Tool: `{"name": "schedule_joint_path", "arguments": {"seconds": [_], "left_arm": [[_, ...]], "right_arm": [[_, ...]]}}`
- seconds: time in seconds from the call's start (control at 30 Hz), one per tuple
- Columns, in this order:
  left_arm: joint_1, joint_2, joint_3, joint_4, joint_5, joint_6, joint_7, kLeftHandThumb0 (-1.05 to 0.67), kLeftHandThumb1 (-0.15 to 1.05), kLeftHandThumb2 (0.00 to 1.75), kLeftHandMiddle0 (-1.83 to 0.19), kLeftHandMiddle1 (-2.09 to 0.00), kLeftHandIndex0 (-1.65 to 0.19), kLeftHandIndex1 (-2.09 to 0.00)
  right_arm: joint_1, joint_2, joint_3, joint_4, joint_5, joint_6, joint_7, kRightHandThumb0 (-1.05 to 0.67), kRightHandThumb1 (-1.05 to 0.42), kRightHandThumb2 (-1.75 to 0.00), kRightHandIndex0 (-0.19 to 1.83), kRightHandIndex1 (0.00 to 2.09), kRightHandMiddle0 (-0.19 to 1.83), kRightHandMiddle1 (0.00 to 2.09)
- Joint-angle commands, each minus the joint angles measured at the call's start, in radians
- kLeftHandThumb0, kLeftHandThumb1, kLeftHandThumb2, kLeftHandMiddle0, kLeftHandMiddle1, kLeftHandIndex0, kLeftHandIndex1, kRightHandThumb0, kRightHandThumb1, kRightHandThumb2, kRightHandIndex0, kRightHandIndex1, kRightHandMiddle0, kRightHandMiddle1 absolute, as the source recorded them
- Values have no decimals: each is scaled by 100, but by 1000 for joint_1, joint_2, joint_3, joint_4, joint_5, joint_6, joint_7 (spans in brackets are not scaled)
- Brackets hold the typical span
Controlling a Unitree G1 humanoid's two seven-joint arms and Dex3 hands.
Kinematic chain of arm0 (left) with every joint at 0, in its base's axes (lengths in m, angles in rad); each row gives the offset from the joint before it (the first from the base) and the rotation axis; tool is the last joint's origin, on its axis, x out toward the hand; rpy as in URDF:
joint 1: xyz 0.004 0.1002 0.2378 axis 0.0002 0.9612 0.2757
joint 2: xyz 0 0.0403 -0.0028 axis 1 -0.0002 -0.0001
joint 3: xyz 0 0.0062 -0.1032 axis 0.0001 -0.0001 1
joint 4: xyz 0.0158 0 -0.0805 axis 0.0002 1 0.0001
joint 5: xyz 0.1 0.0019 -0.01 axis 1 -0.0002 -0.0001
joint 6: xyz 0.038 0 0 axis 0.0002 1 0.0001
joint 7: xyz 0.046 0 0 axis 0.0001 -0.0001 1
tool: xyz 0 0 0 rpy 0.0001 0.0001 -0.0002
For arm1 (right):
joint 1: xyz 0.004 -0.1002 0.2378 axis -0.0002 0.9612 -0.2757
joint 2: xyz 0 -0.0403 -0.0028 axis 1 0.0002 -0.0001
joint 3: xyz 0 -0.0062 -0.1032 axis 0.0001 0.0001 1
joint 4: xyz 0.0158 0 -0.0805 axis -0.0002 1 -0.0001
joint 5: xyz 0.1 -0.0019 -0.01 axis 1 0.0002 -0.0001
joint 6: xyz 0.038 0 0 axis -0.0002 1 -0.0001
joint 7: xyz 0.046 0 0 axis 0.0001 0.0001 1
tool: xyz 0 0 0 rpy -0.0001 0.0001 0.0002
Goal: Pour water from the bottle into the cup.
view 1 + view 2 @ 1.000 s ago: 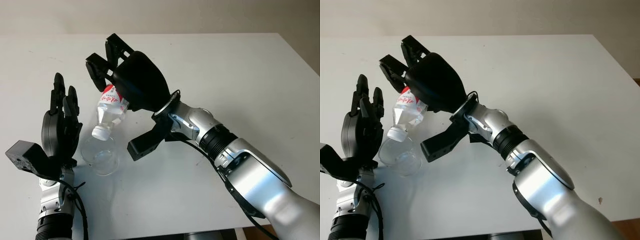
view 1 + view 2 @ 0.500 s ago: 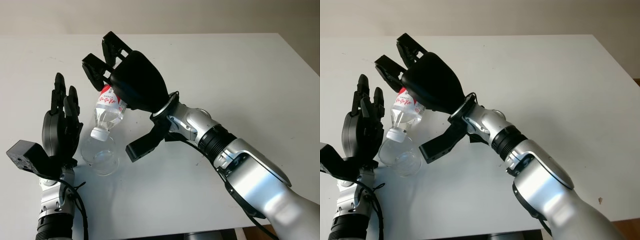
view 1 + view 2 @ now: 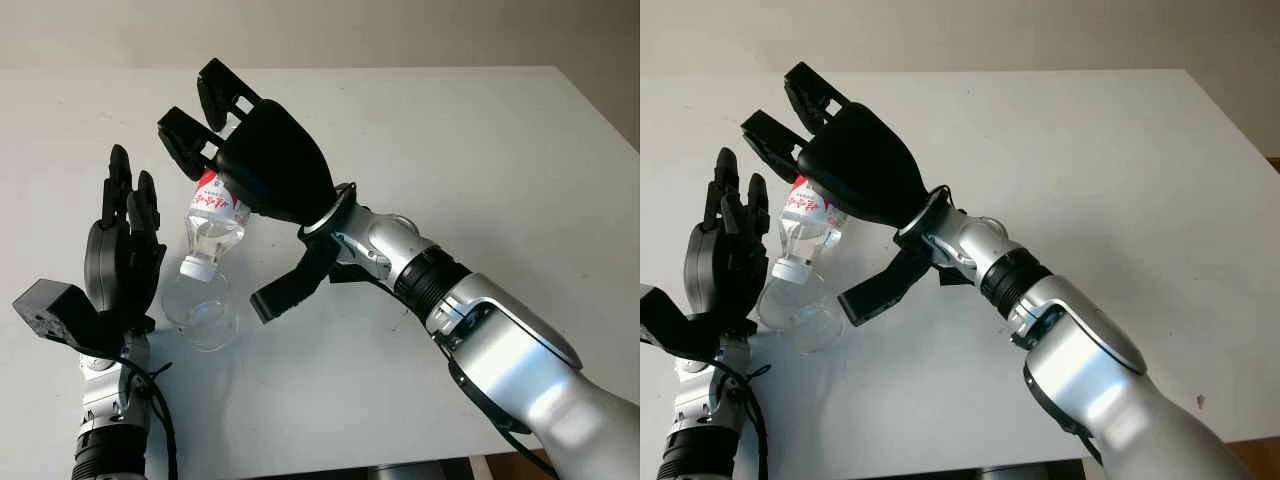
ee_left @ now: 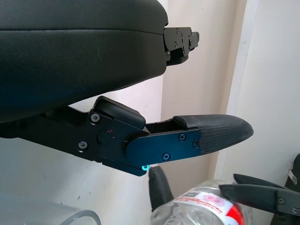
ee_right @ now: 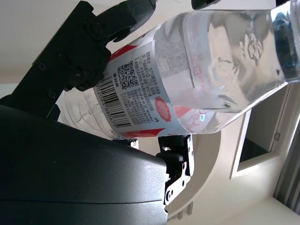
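Left eye view first, biggest thing to smallest: the white table (image 3: pixel 480 150) carries the whole scene, and the right hand (image 3: pixel 262 160) reaches in over its left part, fingers clamped around the bottle (image 3: pixel 212 225). The bottle hangs tipped steeply, neck down, its white cap (image 3: pixel 195 267) right above the rim of the cup (image 3: pixel 200 312), which stands on the table at the near left. The left hand (image 3: pixel 122 255) stands upright just beside the cup, open and holding nothing; whether it touches the glass cannot be told.

The step in hand looks like the pour itself. To do it well, the mouth should stay centred over the cup's opening and low, and the tilt should change slowly so the stream does not overshoot the far rim. One snag: the cap appears to be on the neck, so as things stand no water can leave.

As for contents, the bottle is clear plastic with a red and white label, and the right wrist view shows its body (image 5: pixel 197 70) as largely transparent; how much water is inside cannot be told. The cup is clear too, and no water level is visible in it.
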Motion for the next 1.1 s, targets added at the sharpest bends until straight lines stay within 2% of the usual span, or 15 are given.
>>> {"name": "schedule_joint_path", "arguments": {"seconds": [0.0,0.23,0.33,0.4,0.47,0.53,0.57,0.6,0.77,0.9,1.0,1.07], "left_arm": [[11,-14,0,12,-3,-7,3,-86,105,60,7,0,9,0],[11,-9,1,9,-4,-6,-2,-86,105,61,6,0,9,0],[10,-10,2,11,-6,-9,-4,-85,105,62,7,0,9,0],[9,-10,2,13,-8,-10,-7,-85,105,62,7,0,9,0],[10,-9,3,10,-8,-8,-7,-86,105,61,7,0,9,0],[13,-6,3,7,-6,-5,-5,-86,105,60,6,0,8,0],[15,-5,3,5,-6,-3,-5,-87,105,60,6,0,8,0],[16,-3,3,2,-3,-1,-4,-87,105,60,5,0,8,0],[18,0,3,-2,-1,4,-3,-86,105,61,5,0,8,0],[21,5,6,-3,-8,8,-14,-85,105,60,6,0,8,0],[22,6,5,-7,-5,9,-15,-85,105,60,6,0,9,0],[22,8,4,-8,-3,8,-16,-86,105,59,6,0,8,0]], "right_arm": [[-35,8,6,-4,-1,3,-9,-32,-85,-39,133,209,89,209],[-44,-1,-4,13,19,-19,-13,-30,-84,-42,136,209,92,209],[-34,-7,-36,6,68,-41,14,-30,-83,-43,135,209,92,209],[-22,-5,-78,14,149,-105,62,-26,-83,-45,135,209,95,209],[-4,-3,-136,18,253,-151,152,-19,-74,-77,136,209,105,209],[12,-6,-192,9,352,-166,257,-14,-71,-78,138,209,105,209],[18,-6,-211,2,386,-170,297,-9,-63,-92,140,209,106,209],[30,-1,-259,1,475,-178,387,-6,-61,-96,141,209,107,209],[72,6,-401,-36,724,-147,672,-4,-67,-81,148,209,116,209],[109,9,-490,-71,863,-84,832,-8,-82,-55,132,209,109,209],[135,4,-543,-103,947,-7,940,-11,-93,-38,125,209,105,209],[154,-5,-586,-154,1027,141,1043,-14,-97,-30,122,209,105,209]]}}
